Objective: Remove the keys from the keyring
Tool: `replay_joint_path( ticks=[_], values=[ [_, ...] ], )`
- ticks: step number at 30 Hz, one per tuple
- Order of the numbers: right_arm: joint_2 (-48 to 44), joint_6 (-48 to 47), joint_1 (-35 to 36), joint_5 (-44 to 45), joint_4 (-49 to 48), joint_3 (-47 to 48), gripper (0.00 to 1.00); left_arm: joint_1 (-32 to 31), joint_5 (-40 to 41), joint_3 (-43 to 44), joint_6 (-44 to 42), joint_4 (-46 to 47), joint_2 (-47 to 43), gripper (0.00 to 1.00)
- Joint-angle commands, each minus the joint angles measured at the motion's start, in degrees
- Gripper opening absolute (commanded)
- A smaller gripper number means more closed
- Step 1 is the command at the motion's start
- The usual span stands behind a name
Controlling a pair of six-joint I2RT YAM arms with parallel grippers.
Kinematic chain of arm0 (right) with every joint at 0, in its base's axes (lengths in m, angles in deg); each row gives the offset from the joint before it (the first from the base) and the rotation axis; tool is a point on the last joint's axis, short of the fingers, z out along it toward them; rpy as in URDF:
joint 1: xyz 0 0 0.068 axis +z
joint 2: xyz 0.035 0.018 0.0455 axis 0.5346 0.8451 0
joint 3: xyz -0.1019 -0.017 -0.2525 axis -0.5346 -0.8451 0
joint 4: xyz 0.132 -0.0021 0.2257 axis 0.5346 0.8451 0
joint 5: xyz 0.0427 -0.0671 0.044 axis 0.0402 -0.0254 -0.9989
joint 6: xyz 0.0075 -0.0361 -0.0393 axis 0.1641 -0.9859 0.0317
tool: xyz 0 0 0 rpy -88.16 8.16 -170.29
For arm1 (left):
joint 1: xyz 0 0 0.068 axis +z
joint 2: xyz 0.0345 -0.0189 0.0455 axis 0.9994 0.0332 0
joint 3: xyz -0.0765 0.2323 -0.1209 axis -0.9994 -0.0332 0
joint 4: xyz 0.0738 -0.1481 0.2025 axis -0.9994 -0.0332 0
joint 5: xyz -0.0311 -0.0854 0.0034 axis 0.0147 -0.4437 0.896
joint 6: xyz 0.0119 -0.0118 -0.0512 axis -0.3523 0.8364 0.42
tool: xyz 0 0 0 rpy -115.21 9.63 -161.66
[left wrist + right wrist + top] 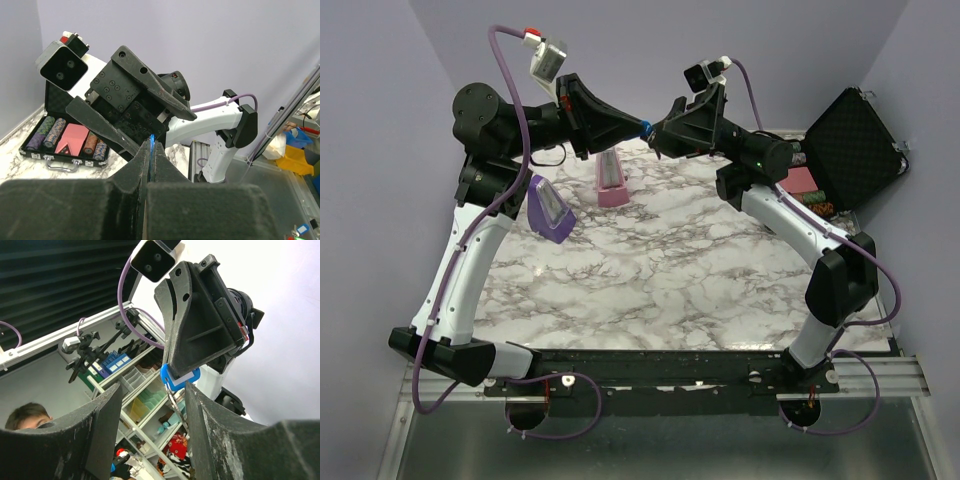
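Looking down from the top camera, you see both arms raised and meeting nose to nose; take the left gripper [638, 126] as your landmark; the keys [646, 127] show as a blue speck right at its tip; the right gripper [658, 130] faces it head-on from the opposite side, its tips touching or all but touching that speck; neither arm is nearer, so what matters is that both lie along one line through the keys.

From the left wrist camera, the left gripper [151, 148] has its fingers pressed almost together, with only a sliver of blue, the keys [150, 142], between them; read it as clamped on the keys; the right gripper [164, 134] stands straight ahead of the left gripper's tip, its two fingers spread in a V that brackets that tip.

From the right wrist camera, the right gripper [152, 390] has its fingers well apart and holds nothing; the left gripper [181, 371] reaches into that gap from above with the keys [180, 379] pinched at its tip; a thin metal piece [176, 407] hangs just below the left gripper's tip, its long axis running down between the spread fingers; whether it is ring or key blade I cannot tell; my judgement is that your next move is closing the right fingers on it, just beyond the left gripper's tip.
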Motion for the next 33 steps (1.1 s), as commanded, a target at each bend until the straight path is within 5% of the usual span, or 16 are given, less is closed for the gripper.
replay_joint_path(
  ticks=[1, 33],
  values=[
    [0.58, 18.20, 0.38, 1.28, -18.08, 0.37, 0.60, 0.53, -0.39, -0.15, -0.75, 1.48, -0.22, 0.00],
    [-0.47, 13.10, 0.99, 0.40, -11.75, -0.42, 0.46, 0.70, 9.37, -2.69, -8.93, -6.61, -4.26, 0.00]
  ],
)
